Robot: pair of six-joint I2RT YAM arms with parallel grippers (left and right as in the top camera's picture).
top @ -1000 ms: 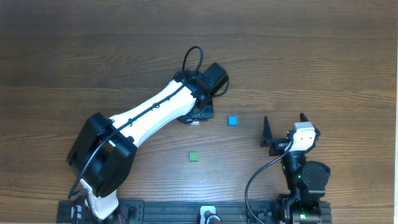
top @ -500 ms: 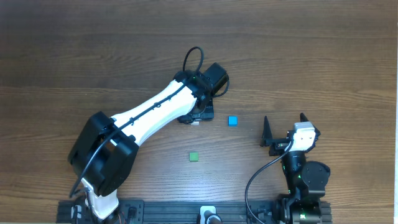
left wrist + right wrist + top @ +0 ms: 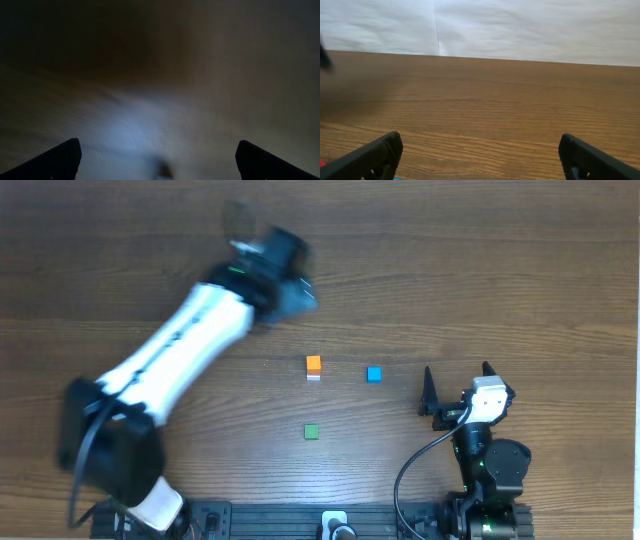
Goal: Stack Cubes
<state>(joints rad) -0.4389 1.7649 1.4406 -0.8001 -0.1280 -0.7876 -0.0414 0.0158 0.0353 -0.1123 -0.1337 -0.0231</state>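
Wooden worktop [image 3: 520,270]: orange cube [image 3: 313,362] sits on white cube [image 3: 313,377]. Blue cube [image 3: 374,374] lies left of my right claw [image 3: 456,372], spread wide and nearer; left claw [image 3: 297,286], also wide, hangs toward far edge.

Cube positions on the table [image 3: 520,270].
Two-cube stack [image 3: 313,367] left of right gripper [image 3: 457,370], lone cube [image 3: 374,374] between them; third cube [image 3: 312,432] base-side of stack; left gripper [image 3: 292,285] beyond stack, apart.

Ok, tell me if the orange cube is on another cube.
On: the orange cube rests atop a white cube, whose side peeks out beneath.
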